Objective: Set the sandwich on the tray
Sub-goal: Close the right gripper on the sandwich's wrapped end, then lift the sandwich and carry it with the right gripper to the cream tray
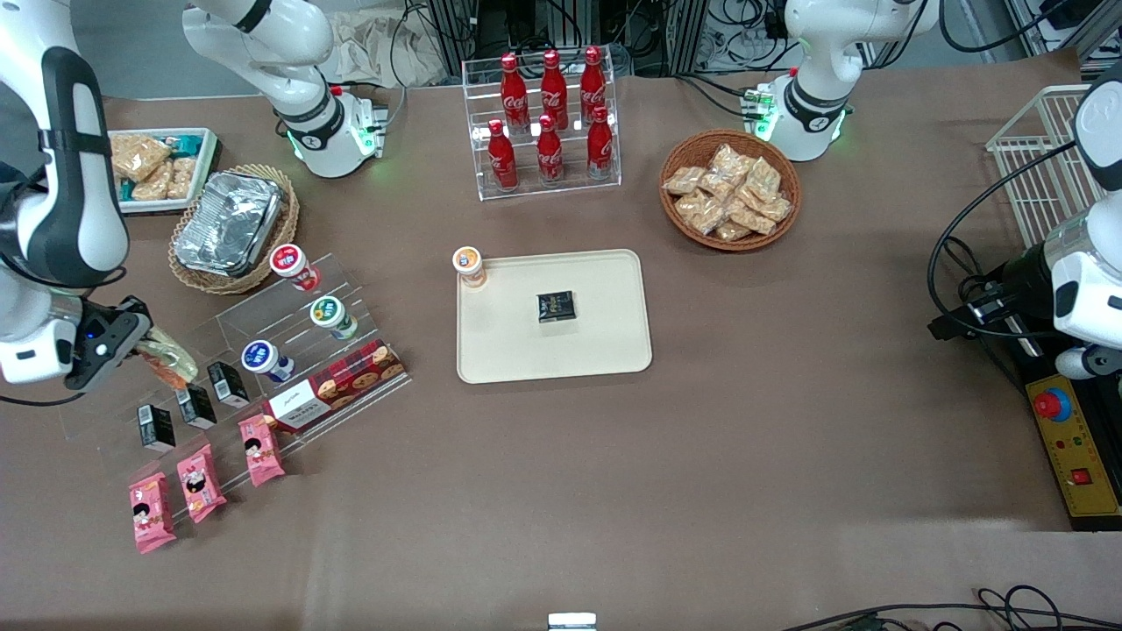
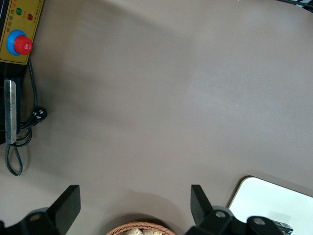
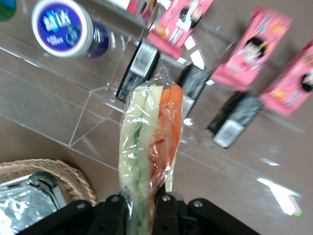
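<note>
My gripper (image 1: 140,346) is shut on the sandwich (image 1: 168,358), a plastic-wrapped wedge of pale bread with orange and green filling. It hangs above the clear acrylic stepped shelf (image 1: 219,368) at the working arm's end of the table. In the right wrist view the sandwich (image 3: 149,147) sticks out from between the black fingers (image 3: 115,215), above small black packets and pink snack packs. The cream-beige tray (image 1: 605,342) lies at the table's middle, apart from the gripper, with a small black packet (image 1: 556,306) on it and an orange-lidded cup (image 1: 470,265) at its corner.
The shelf holds lidded cups (image 1: 261,358), black packets (image 1: 195,405), pink snack packs (image 1: 200,482) and a red cookie box (image 1: 337,386). A foil container (image 1: 228,223) sits in a wicker basket. A cola bottle rack (image 1: 548,123) and a snack basket (image 1: 729,190) stand farther from the front camera than the tray.
</note>
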